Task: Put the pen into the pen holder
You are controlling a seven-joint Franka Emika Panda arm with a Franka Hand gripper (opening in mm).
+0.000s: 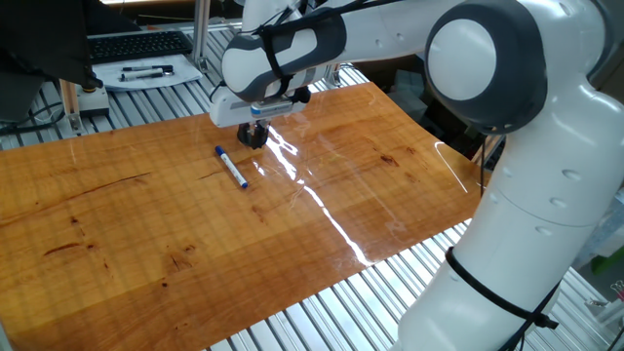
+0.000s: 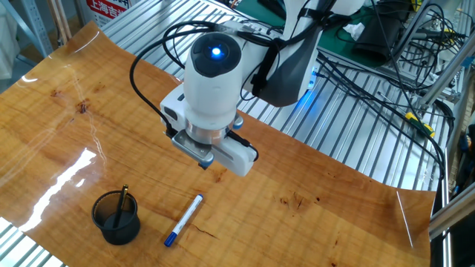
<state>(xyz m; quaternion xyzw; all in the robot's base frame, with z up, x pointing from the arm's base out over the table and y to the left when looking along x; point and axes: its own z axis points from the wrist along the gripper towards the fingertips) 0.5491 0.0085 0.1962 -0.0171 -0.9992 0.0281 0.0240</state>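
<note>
Wooden board (image 1: 195, 224), glossy, orange-brown, dark knots and a long glare streak; it lies over a ribbed metal table (image 1: 361, 292) whose slats show past the board's edges.

Near edge of the board, seen from the other fixed view: the pen holder (image 2: 116, 216), dark and see-through, upright, with a thin dark stick leaning inside. Just beside it, further along the board, the pen (image 2: 184, 219) lies flat, pale barrel, blue cap pointing toward the board's near edge. Pen and holder apart, not touching.

Past the pen, further onto the board: the gripper (image 2: 205, 160) hangs above the wood, pointing down, blue light lit on the wrist above it. The pen lies near it but clear of the fingers, off to the side, nothing between them. Fingers mostly hidden under the hand; cannot tell whether they are spread or closed.

Beyond the board: a white tray (image 1: 146, 74) with black pens, a keyboard (image 1: 136, 44) behind it, bundles of black cables (image 2: 371, 74) over the metal slats.
</note>
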